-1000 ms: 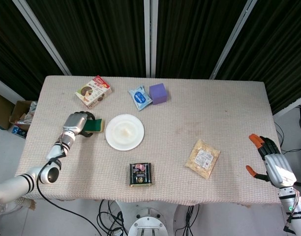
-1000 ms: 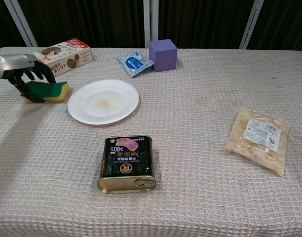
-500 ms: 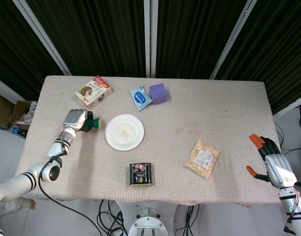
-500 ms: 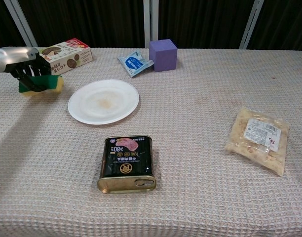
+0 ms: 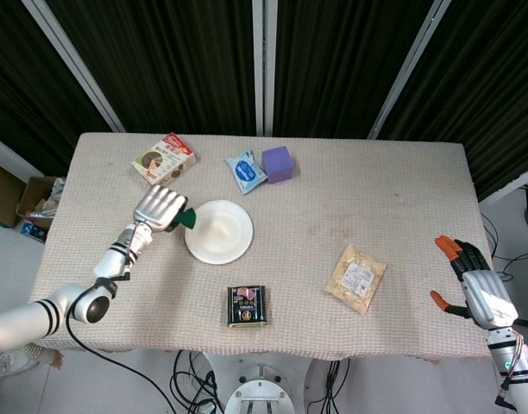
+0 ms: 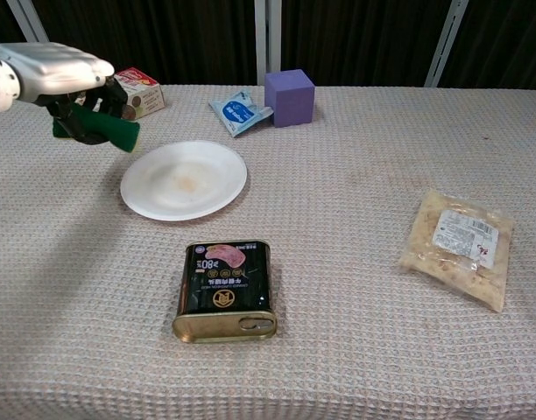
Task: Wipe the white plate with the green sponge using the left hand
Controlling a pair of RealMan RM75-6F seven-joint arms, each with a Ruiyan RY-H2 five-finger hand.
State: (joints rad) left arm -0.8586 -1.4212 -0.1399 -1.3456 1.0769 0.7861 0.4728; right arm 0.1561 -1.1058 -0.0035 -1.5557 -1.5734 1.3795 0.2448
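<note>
The white plate lies on the table left of centre, with a faint brown smear in its middle. My left hand holds the green sponge in the air above the table, just off the plate's left rim. Most of the sponge is hidden under the fingers in the head view. At the table's right edge my right hand hangs with its fingers spread and nothing in it; the chest view does not show it.
A snack box sits behind the left hand. A blue packet and purple cube stand at the back. A dark tin lies in front of the plate, a food pouch to the right.
My left hand has lifted the sponge off the table and carried it up and rightward to the plate's left rim. The right hand has barely moved.
</note>
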